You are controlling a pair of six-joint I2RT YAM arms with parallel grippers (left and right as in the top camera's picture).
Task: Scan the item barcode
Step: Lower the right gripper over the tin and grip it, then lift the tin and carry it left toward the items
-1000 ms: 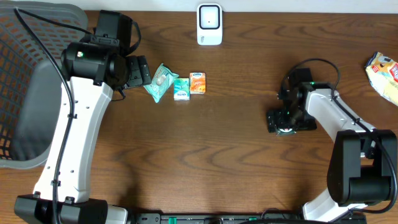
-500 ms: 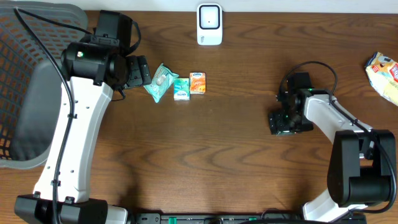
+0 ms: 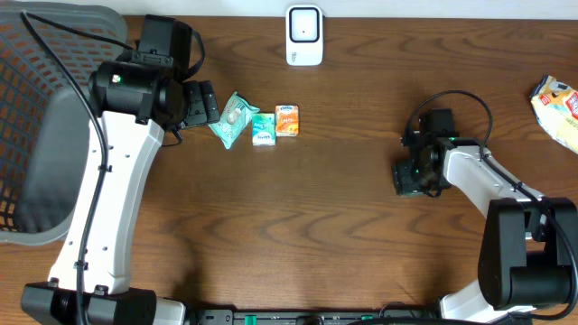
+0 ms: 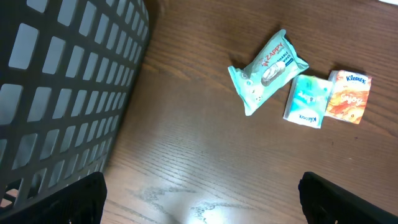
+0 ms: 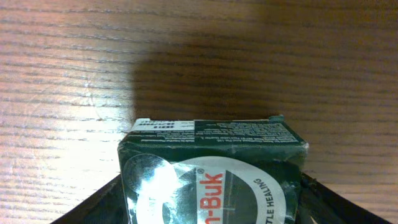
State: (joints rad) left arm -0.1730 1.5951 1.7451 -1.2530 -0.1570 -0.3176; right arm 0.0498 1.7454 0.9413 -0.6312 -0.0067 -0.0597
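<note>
My right gripper (image 5: 208, 196) is down over a dark green box (image 5: 211, 155) that lies on the wooden surface (image 3: 307, 226), right of centre and well apart from everything else. In the right wrist view, my two fingers (image 5: 93, 208) stand one on each side of the box, hard against its short sides or just beside them. I cannot tell whether they press on it or only bracket it. The box's top face shows a round white label with red lettering, and a strip of small white print runs along its far edge. The box rests flat on the wood.

My left gripper (image 4: 202, 183) is spread wide and holds nothing. Only its dark fingertips (image 4: 81, 199) show, at the two lower corners of the left wrist view. It hangs above the surface near the left side, beside a dark mesh basket (image 4: 62, 81).

Ahead of it three small packs lie in a loose row: a pale green wipes packet (image 4: 268, 70) set at a slant, then a teal tissue pack (image 4: 306, 99) and an orange tissue pack (image 4: 349, 96) side by side and touching.

A white scanner (image 3: 304, 34) stands at the far edge of the surface, about midway along. A yellow snack bag (image 3: 560, 106) lies at the right edge.
</note>
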